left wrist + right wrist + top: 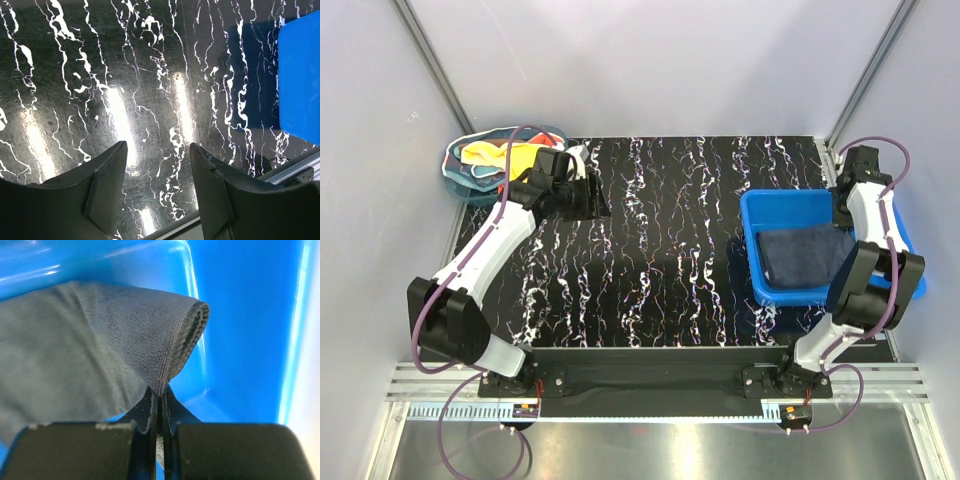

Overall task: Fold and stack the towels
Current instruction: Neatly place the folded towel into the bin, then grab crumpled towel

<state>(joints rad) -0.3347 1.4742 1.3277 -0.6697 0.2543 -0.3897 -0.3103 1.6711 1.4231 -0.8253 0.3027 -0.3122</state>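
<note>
Towels [495,153], yellow and orange, are bunched in a teal basket [453,178] at the far left corner. Beside it, the left gripper [157,150] is held partly open and empty over the black table [670,240]. At right, a dark grey-blue towel [807,255] is laid in the blue bin [760,205], its edge pinched by the closed right gripper [159,399].

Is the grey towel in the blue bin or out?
In: the grey towel lies inside the blue bin, one edge pinched by the right gripper.
</note>
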